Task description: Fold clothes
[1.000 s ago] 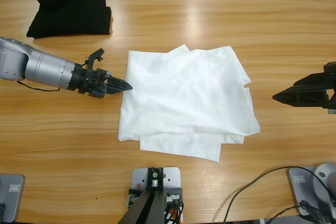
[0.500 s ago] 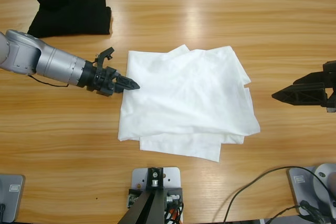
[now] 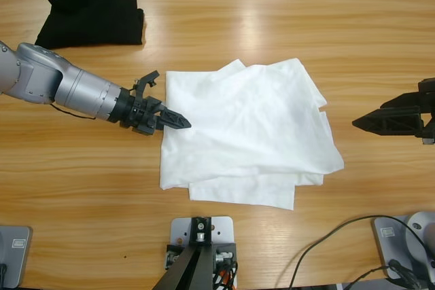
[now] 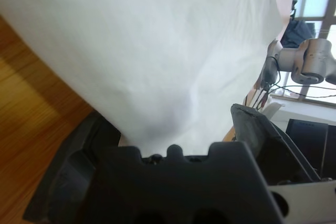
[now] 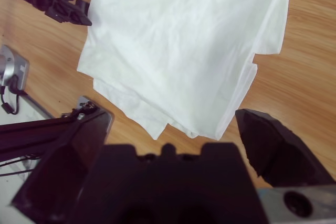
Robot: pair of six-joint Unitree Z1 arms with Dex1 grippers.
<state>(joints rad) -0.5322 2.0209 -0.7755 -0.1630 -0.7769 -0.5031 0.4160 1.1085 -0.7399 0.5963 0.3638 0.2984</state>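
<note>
**Left gripper on the shirt's left edge, right gripper waiting**

Fabric first: one white T-shirt (image 3: pixel 248 130) lies crumpled in loose layers on the near-middle of the wooden table (image 3: pixel 272 25), its lower layers sticking out along the near edge. One garment of that kind is all there is to fold.

At the shirt's left edge, the left gripper (image 3: pixel 178 121) has its tips on or just under the cloth. Its wrist view shows white fabric bunched right down between the two black jaws, which stand apart there; whether they have closed enough to pinch the cloth I cannot tell. Off to the right, well apart from the shirt, the right gripper (image 3: pixel 370 123) hangs over bare wood with its jaws spread wide and nothing between them.

To do this step well, I judge the left gripper should catch only the top layer at the edge, close firmly before lifting, and carry it low and slowly so the thin cotton does not drag the layers beneath. The right gripper could pin the far side.

At the far left corner lies one black folded garment (image 3: pixel 92 18), untouched. Two arms, two garments in all.
</note>
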